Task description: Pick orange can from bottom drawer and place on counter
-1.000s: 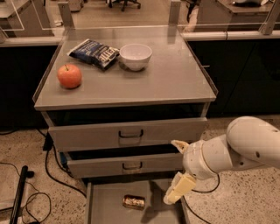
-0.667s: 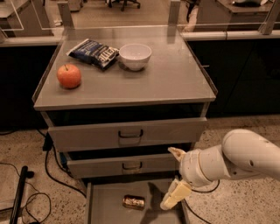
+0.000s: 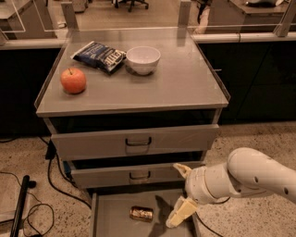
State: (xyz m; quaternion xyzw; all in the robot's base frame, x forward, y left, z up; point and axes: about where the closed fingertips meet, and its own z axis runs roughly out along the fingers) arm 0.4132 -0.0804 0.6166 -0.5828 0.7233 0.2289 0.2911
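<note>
gripper (image 3: 175,195) spread over drawer (image 3: 111,218) — shiny orange can (image 3: 141,213)

Here's the arm (image 3: 259,173): a fat, smooth, glossy white tube with a couple of small dark dots on its shell. It narrows into a ribbed white wrist collar (image 3: 200,185). The gripper (image 3: 181,192), over the bottom drawer (image 3: 115,220) at its right side, carries two cream-yellow fingers (image 3: 180,214), spread apart.

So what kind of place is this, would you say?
Probably an office or lab workspace: a grey metal drawer cabinet, glass partitions behind it, a wheeled chair base beyond, cables on the speckled floor. The gripper hangs open over the bottom drawer, right of the orange can.
</note>
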